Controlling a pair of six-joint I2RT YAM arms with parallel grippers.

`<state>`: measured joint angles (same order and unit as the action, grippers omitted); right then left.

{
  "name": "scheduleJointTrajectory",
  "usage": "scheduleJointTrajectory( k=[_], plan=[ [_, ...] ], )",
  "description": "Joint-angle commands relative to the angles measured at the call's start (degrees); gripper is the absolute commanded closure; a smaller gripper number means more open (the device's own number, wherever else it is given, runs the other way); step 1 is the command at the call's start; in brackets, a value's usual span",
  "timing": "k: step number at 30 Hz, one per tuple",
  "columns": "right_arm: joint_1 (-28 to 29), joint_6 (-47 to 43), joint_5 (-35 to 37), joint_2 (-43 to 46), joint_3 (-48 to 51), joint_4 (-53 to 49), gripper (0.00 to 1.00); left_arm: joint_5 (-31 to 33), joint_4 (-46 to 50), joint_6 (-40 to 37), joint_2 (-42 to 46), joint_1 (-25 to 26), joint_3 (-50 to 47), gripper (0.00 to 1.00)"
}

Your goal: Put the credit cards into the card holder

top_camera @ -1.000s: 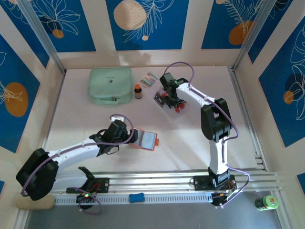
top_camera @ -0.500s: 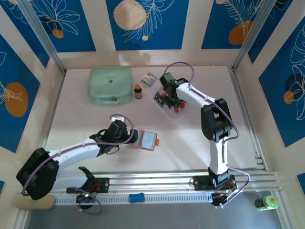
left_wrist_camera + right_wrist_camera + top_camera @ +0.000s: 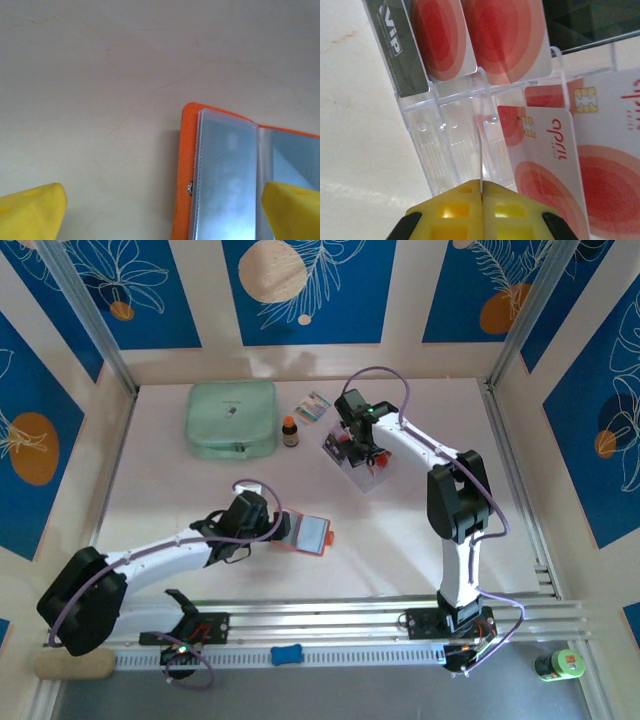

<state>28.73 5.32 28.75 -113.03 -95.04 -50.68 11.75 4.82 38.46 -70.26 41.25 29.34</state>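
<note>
The orange card holder [image 3: 308, 532] lies open on the table, its grey-blue clear pockets [image 3: 235, 175] facing up. My left gripper [image 3: 276, 527] is open at its left edge [image 3: 162, 212], one yellow finger [image 3: 35, 212] on bare table and the other over the pockets. Several credit cards [image 3: 350, 453] with red round spots stand in a clear plastic rack [image 3: 435, 150]. My right gripper [image 3: 481, 192] is shut on one credit card [image 3: 480, 150], seen edge-on as a thin line. Other cards [image 3: 545, 150] rest beside it. The right gripper [image 3: 366, 454] is over the rack.
A mint-green zip pouch [image 3: 232, 418] lies at the back left. A small brown bottle [image 3: 290, 430] and a patterned packet [image 3: 316, 407] sit between it and the rack. Frame posts and patterned walls close in the table.
The right arm's elbow has shifted slightly toward the near side while its gripper stays at the rack. The left arm and the card holder have not moved.
</note>
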Motion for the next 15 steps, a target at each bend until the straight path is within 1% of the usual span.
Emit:
scheduleJointTrajectory(
  k=[1, 8, 11, 15],
  plan=[
    [0.95, -0.42, 0.34, 3.84, -2.61, -2.09, 1.0, -1.24, 0.12, -2.08, -0.78, 0.1, 3.0, 0.0],
    [2.47, 1.62, -1.39, 8.5, -2.49, -2.72, 1.0, -2.82, 1.05, -4.48, -4.14, 0.07, 6.74, 0.0],
    [2.1, 4.01, -3.7, 12.03, 0.78, -1.42, 1.0, -3.43, 1.24, -4.99, -6.12, 0.12, 8.09, 0.0],
    [0.05, 8.52, -10.22, 18.67, 8.52, 2.21, 1.0, -4.18, 1.41, -5.18, -8.62, 0.31, 9.61, 0.0]
  ],
)
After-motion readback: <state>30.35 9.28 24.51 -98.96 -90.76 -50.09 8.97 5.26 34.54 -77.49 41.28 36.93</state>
